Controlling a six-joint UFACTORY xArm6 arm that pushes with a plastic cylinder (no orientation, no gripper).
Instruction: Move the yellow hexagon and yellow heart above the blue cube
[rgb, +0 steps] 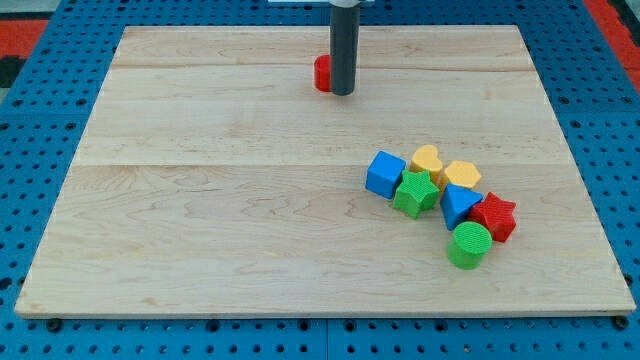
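The blue cube lies right of the board's middle. A yellow heart touches it on its upper right. A yellow hexagon lies just right of the heart. My tip stands near the view's top, far up and left of these blocks, right beside a red block that it partly hides.
A green star sits below the heart, against the cube. A blue triangular block, a red star and a green cylinder crowd the cluster's lower right. The wooden board lies on blue pegboard.
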